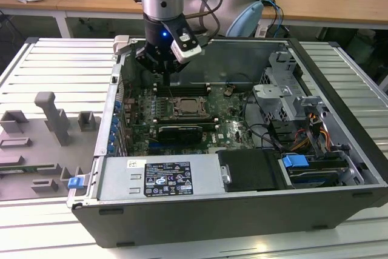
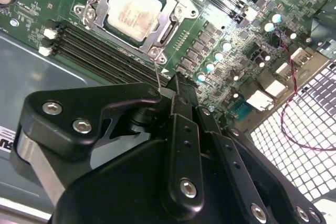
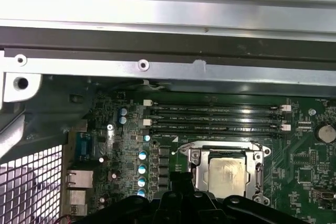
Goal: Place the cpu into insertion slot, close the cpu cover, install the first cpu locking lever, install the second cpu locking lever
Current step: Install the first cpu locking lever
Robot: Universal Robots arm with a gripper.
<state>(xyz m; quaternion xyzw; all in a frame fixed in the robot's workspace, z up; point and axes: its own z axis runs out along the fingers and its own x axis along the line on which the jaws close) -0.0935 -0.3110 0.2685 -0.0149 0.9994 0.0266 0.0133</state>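
One arm is all I'm driving. Going from the exterior view's left: grey fixture blocks sit on the ribbed bench, beside the open case. Inside it, near the case's left wall, the end effector hangs over the motherboard, close above the memory slots at the board's far edge. In the second wrist view its black fingers look pressed together, with a thin wire-like lever running from the socket corner down to their tip; I cannot tell whether they pinch it or only touch it.

Just on the near side of the end effector sits the slot. The cpu lies flat in it, pale metal top up, seen in both wrist views. The cover is down over the chip, its frame around the edges and the window showing the top.

Further right in the exterior view a drive cage stands with cables beneath it, and a blue tab sits near the front. A power supply lies along the case's near side.
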